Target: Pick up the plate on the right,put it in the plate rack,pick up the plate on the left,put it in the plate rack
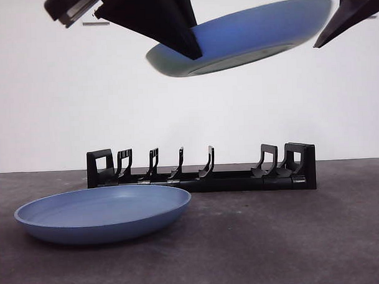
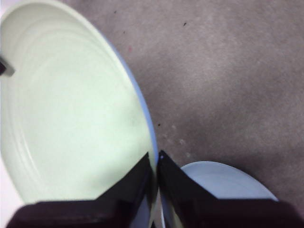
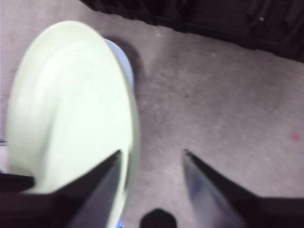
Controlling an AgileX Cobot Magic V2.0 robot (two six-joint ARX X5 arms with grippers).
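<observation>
A blue plate (image 1: 254,34) hangs tilted high above the plate rack (image 1: 203,172). My left gripper (image 1: 187,47) is shut on its rim, as the left wrist view shows with the jaws (image 2: 156,156) pinching the pale plate (image 2: 71,104). My right gripper (image 1: 341,15) is open at the plate's other side; in the right wrist view its jaws (image 3: 152,154) stand wide apart with the plate (image 3: 71,104) against one jaw. A second blue plate (image 1: 105,213) lies flat on the table, in front of the rack's left end.
The dark grey table (image 1: 292,238) runs to a white wall behind. The lying plate also shows under the left gripper (image 2: 223,183). The black rack (image 3: 213,19) appears blurred beyond the right gripper.
</observation>
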